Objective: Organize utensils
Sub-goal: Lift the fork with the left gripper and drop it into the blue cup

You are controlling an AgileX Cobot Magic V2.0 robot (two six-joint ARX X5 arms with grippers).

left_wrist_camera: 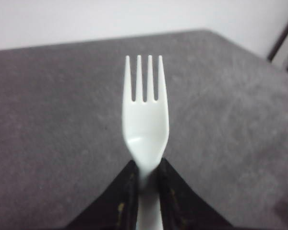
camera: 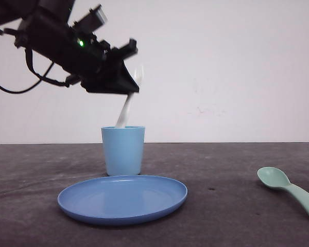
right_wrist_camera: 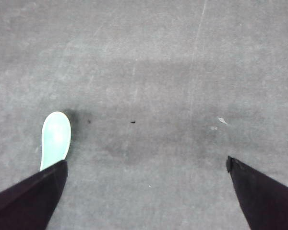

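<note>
- Your left gripper [camera: 127,91], upper left of the front view, is clamped on the white fork [camera: 126,110] at its neck, handle end dipping into the light blue cup [camera: 123,150], 4 tines up.
- The fork looks light, stiff and slick (thin plastic), so grip the neck.
- The mint-green spoon [camera: 291,189] lies lower right; its thick handle is the likely hold.
- Your right gripper [right_wrist_camera: 146,191] hangs wide open, empty, beside the spoon's bowl.
- The grey table [camera: 226,206] looks matte, flat and roomy; the blue plate [camera: 122,198] sits in front of the cup.
</note>
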